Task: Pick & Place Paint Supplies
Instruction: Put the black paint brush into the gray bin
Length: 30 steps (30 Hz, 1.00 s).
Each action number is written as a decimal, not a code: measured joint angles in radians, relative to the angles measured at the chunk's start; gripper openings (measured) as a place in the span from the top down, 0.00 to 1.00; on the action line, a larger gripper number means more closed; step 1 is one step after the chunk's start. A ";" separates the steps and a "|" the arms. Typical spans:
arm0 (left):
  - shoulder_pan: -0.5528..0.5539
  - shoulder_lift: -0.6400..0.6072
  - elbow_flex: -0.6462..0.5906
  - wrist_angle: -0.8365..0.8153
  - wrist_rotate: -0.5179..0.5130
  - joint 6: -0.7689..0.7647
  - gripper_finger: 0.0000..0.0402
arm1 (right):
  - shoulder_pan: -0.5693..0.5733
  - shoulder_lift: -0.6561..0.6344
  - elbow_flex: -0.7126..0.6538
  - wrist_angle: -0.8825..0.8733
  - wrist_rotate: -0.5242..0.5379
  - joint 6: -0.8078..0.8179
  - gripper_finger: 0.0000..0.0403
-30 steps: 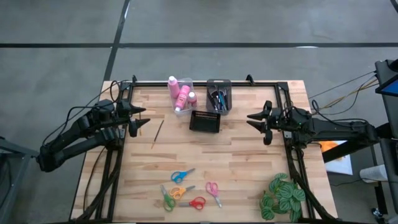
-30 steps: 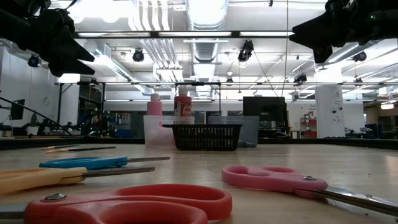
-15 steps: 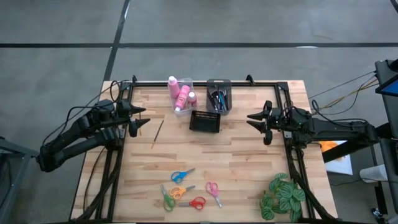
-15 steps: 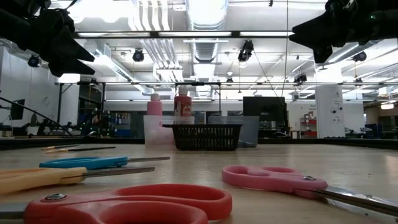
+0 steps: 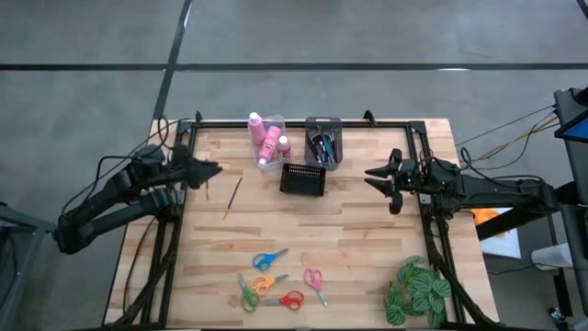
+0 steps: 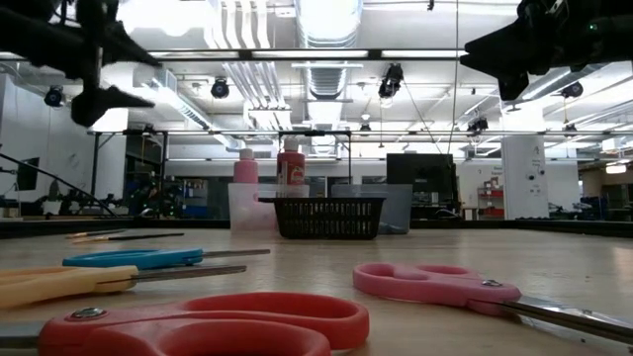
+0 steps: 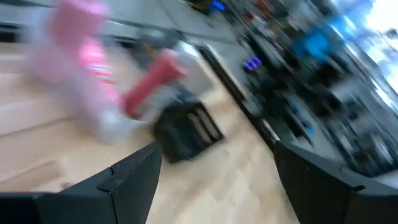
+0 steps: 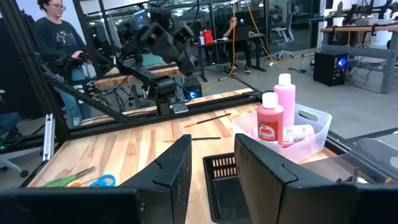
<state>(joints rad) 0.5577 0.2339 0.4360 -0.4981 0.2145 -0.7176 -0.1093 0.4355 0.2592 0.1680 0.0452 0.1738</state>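
Now the left tool, jaws wide and empty, has swung toward the loose paintbrushes lying on the counter, while the right tool hovers half-closed, holding nothing

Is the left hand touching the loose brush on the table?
Apart. The high view shows bare wood between the left hand and the brush.
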 joint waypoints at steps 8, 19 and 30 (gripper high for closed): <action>-0.003 0.208 0.146 -0.058 0.052 -0.064 0.23 | 0.000 0.000 0.000 -0.001 0.000 0.001 0.70; -0.033 0.626 0.369 -0.311 0.049 -0.019 0.23 | 0.000 0.000 0.000 -0.001 0.000 0.001 0.70; -0.172 0.875 0.427 -0.461 -0.172 -0.042 0.23 | 0.000 0.000 0.000 -0.002 0.000 0.002 0.70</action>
<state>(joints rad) 0.3860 1.1089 0.8629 -0.9588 0.0424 -0.7593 -0.1093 0.4355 0.2592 0.1665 0.0456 0.1754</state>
